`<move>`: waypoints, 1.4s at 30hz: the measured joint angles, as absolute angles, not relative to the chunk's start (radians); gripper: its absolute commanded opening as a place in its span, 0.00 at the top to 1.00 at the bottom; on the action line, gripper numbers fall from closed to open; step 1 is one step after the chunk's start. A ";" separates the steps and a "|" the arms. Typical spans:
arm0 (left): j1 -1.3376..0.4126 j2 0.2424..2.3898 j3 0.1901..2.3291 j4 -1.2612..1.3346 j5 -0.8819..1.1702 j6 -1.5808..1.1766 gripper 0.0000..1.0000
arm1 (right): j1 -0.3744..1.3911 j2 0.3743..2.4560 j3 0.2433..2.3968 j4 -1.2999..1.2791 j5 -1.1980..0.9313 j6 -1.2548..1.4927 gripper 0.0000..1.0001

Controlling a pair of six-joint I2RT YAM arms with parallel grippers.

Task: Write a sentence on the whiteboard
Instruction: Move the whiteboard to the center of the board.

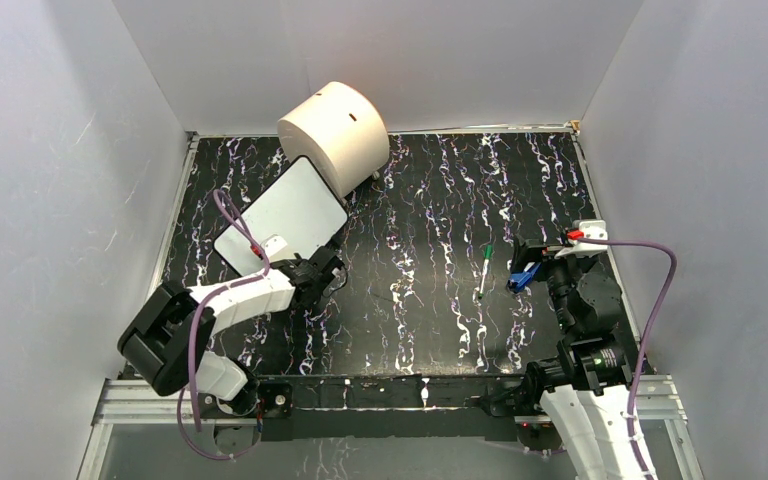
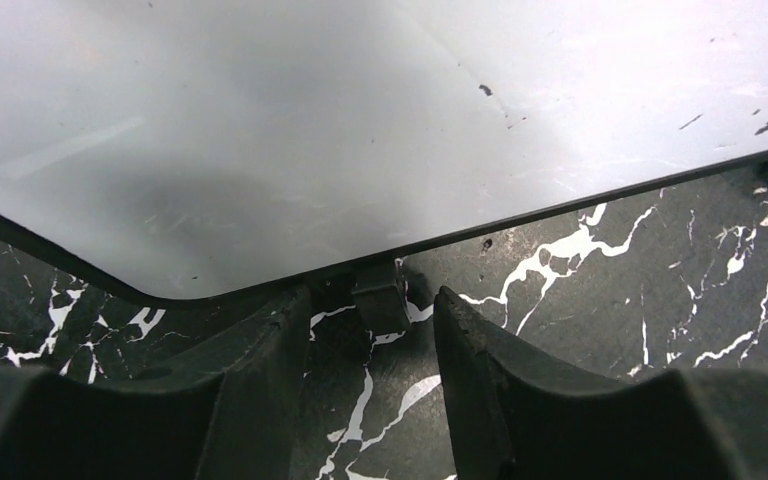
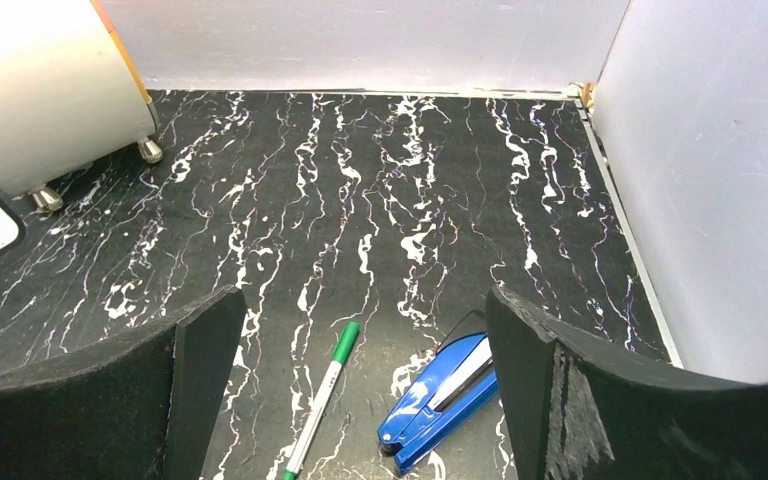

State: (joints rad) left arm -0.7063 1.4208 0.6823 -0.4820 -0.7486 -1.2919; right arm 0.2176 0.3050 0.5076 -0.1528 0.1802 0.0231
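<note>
The whiteboard [image 1: 280,215] lies tilted at the left of the marbled table, its white face bare; the sentence is not in view on it. In the left wrist view the whiteboard [image 2: 360,130] fills the top, and a small black tab [image 2: 380,300] juts from its near rim. My left gripper [image 2: 370,300] is low at that rim, open, with the tab between its fingertips and a gap on each side. In the top view the left gripper [image 1: 330,268] sits at the board's near right corner. My right gripper [image 3: 358,300] stands wide open above and to the right of a green-capped marker [image 3: 322,395].
A big cream cylinder [image 1: 335,135] on small metal feet stands behind the board, touching its far edge. A blue stapler [image 3: 440,395] lies right of the marker, close to my right finger. White walls enclose the table on three sides.
</note>
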 measured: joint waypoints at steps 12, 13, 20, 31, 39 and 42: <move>-0.693 1.484 0.680 -0.404 -0.776 -1.288 0.87 | 0.219 0.300 0.507 -0.146 0.180 0.023 0.01; -0.691 1.484 0.678 -0.400 -0.776 -1.288 0.90 | 0.219 0.301 0.507 -0.146 0.180 0.023 0.01; -0.682 1.435 0.630 -0.359 -0.755 -1.260 1.00 | 0.220 0.301 0.506 -0.144 0.180 0.023 0.01; -0.719 1.340 0.569 -0.340 -0.664 -1.145 1.00 | 0.220 0.300 0.506 -0.130 0.178 0.023 0.01; -0.826 1.333 0.571 -0.319 -0.623 -1.097 1.00 | 0.220 0.300 0.506 -0.130 0.176 0.023 0.01; -0.878 1.370 0.601 -0.294 -0.602 -1.081 1.00 | 0.220 0.300 0.506 -0.130 0.176 0.023 0.01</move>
